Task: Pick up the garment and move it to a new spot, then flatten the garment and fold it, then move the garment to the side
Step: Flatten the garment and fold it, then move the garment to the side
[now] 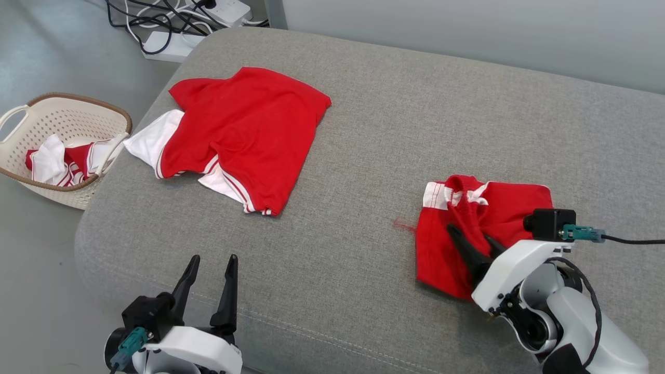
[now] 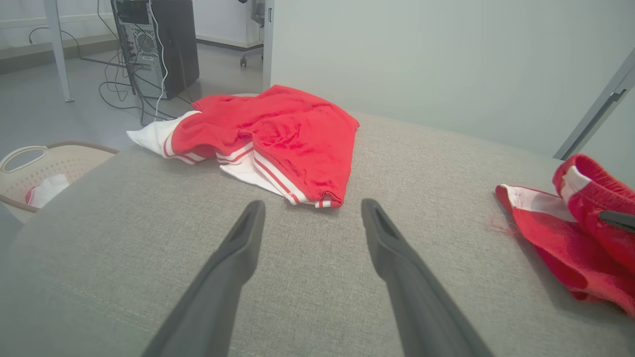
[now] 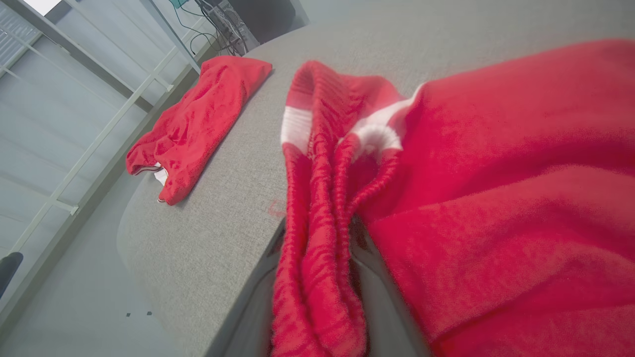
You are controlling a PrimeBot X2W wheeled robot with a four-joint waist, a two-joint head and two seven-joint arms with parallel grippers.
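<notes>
Grey cushion (image 1: 395, 130) spans most of the head view. A red shirt with white striped trim (image 1: 244, 135) lies loosely spread at its far left. The folded red garment (image 1: 509, 202) lies near right on the cushion, well apart from the shirt, with a ribbed fold bunched up along its left part. A beige basket (image 1: 67, 117) stands on the floor left of the cushion, with red-and-white clothes (image 1: 67, 161) inside.

The right gripper (image 1: 468, 232) is on the garment with the ribbed fold between its fingers. Cannot tell if they clamp it or just bracket it. The left gripper (image 1: 214, 256) is at the near left edge, fingers spread wide, holding nothing, clear of both pieces. A white power strip (image 1: 171, 45) and cables lie on the far floor.
</notes>
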